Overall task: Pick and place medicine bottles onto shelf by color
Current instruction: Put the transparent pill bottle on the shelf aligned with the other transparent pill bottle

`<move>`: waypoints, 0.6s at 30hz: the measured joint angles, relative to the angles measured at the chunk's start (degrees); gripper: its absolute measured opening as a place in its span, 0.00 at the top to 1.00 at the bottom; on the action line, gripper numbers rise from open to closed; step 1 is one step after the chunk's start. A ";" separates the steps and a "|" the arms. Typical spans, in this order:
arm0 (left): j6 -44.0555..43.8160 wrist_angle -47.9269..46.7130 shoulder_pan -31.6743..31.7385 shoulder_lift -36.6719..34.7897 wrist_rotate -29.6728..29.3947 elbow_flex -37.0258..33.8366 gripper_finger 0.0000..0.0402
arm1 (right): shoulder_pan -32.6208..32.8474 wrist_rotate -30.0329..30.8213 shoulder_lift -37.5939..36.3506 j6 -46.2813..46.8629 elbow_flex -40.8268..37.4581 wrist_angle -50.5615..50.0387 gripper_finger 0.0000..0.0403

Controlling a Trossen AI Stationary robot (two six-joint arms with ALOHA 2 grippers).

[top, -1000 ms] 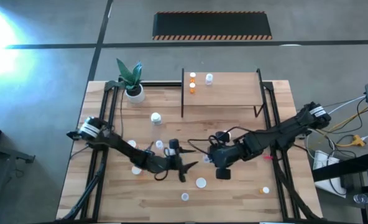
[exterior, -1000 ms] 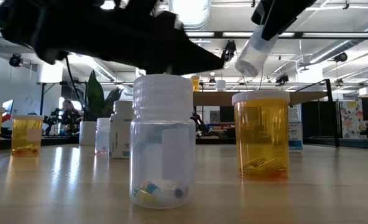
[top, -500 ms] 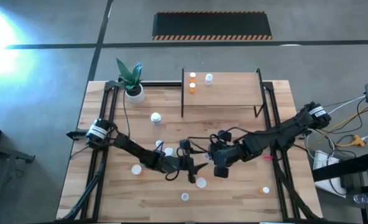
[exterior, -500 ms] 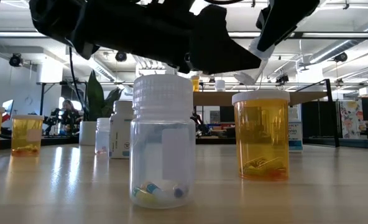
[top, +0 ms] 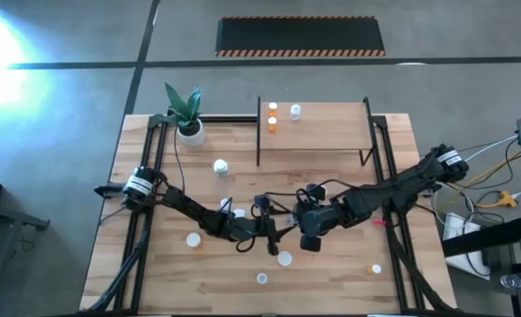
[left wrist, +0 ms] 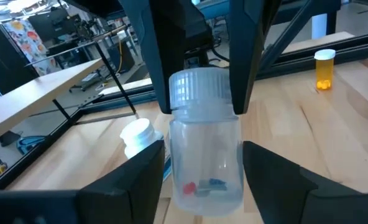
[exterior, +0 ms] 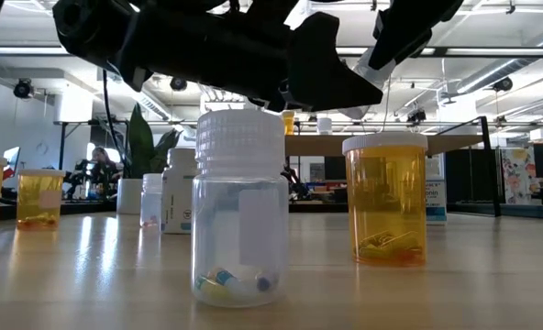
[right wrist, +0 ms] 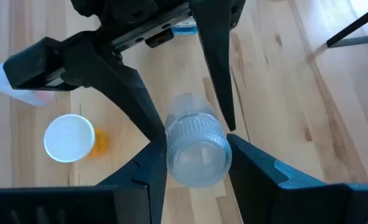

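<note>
You could read no text anywhere. The white bottle (exterior: 177, 191) in the low view carried a label with dark print — too small to make out — and the clear bottle (exterior: 240, 209) up front showed only a blank white patch. Nothing else bore legible marks or numbers.

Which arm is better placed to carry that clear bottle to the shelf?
Probably right: the right gripper clamps the cap of the clear bottle, the left gripper only flanks its body, and the shelf lies right of centre.
</note>
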 joint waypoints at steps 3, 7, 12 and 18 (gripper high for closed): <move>-0.03 -0.07 0.00 0.00 0.02 -0.17 0.60 | 0.06 -0.01 -0.01 -1.25 0.00 0.01 0.67; -0.22 -0.04 0.00 0.00 -0.11 -0.21 0.69 | 0.09 -0.10 -0.02 -2.39 0.00 -0.04 0.62; -1.64 0.01 0.04 0.00 -0.04 -0.44 0.68 | 0.99 0.94 -1.53 -6.44 -0.90 -2.40 0.49; -2.97 1.00 0.04 0.00 -0.07 -1.01 0.64 | 4.29 7.71 -8.69 -6.45 -14.07 6.94 0.43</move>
